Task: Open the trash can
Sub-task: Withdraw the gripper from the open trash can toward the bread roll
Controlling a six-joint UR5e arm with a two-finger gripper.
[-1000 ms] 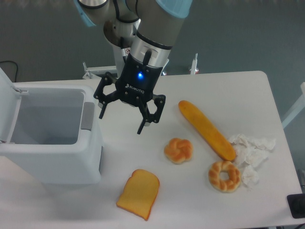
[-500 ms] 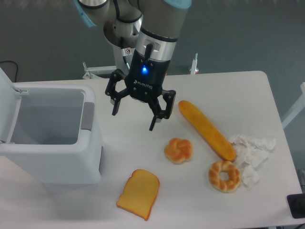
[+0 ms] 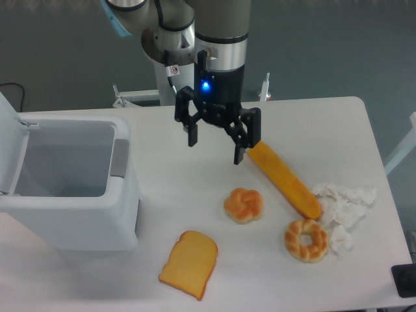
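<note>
The white trash can (image 3: 71,224) stands at the table's left with its lid (image 3: 8,130) swung up and back, so the grey inside shows. A grey push-button strip (image 3: 119,158) sits on its right rim. My gripper (image 3: 216,151) hangs open and empty above the table's middle, to the right of the can and apart from it. One fingertip is close to the near end of a long baguette (image 3: 283,177).
A round bun (image 3: 243,205), a ring-shaped bread (image 3: 305,240) and a toast slice (image 3: 189,264) lie on the white table (image 3: 325,123). Crumpled white paper (image 3: 343,208) lies at the right. A dark object (image 3: 404,280) sits at the bottom right corner.
My gripper has moved right and slightly up, away from the trash can toward the baguette, staying open. The can and the breads have not moved.
</note>
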